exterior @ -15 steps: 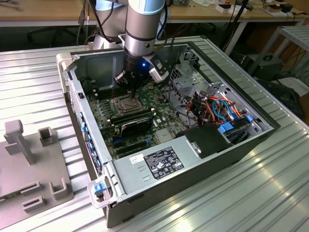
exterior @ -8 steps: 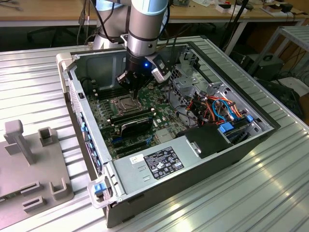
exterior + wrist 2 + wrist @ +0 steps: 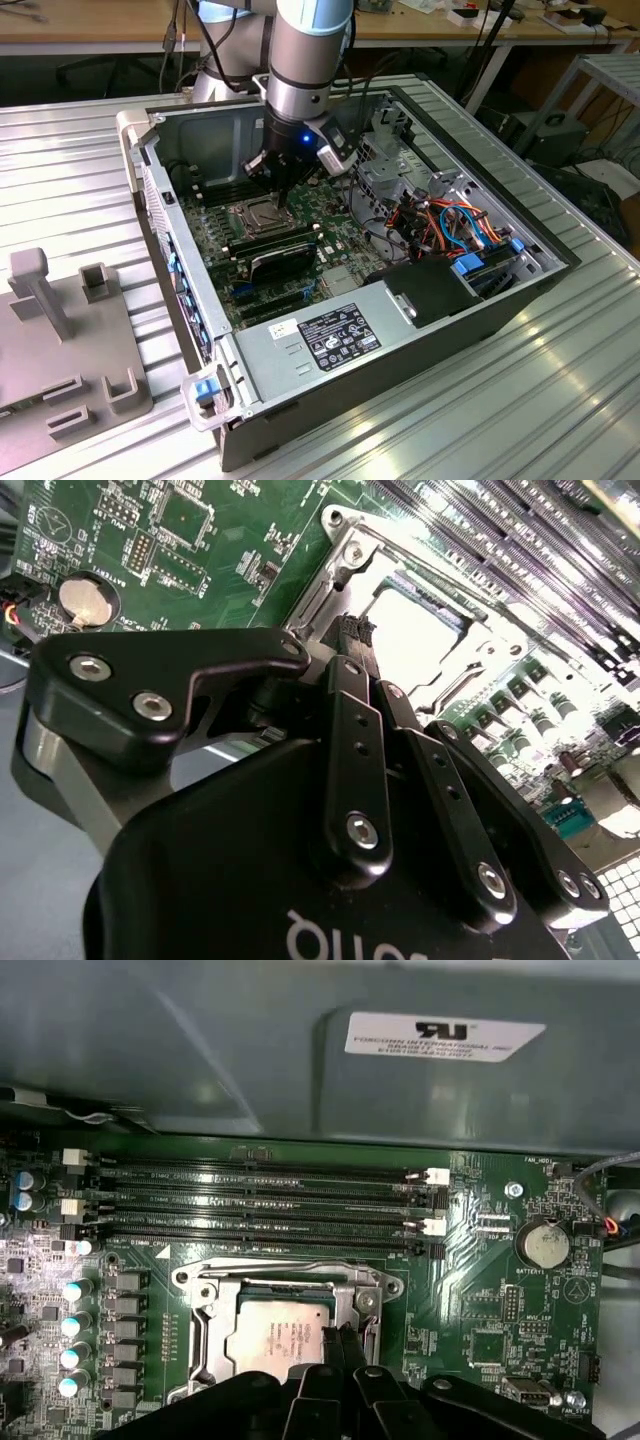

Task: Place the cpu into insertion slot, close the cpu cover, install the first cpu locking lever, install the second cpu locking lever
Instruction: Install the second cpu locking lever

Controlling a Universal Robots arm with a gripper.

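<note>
the jaws of the gripper (image 3: 358, 630) are pressed together with nothing between them, their tips low over one edge of the insertion slot (image 3: 285, 1335) on the green circuit board (image 3: 215, 245). the cpu cover (image 3: 290, 1285) lies flat, framing the cpu (image 3: 283, 1342) seated inside; so placing and closing look done, while i can't tell whether either locking lever is latched.

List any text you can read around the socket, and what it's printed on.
White sticker on the grey case wall: "FOXCONN INTERNATIONAL INC"; smaller print too small to read reliably.
Black label on the power supply: too small to read.
Silkscreen on the green circuit board: "BATTERY1", "FAN_HDD1"; most of the rest too small to read.
</note>
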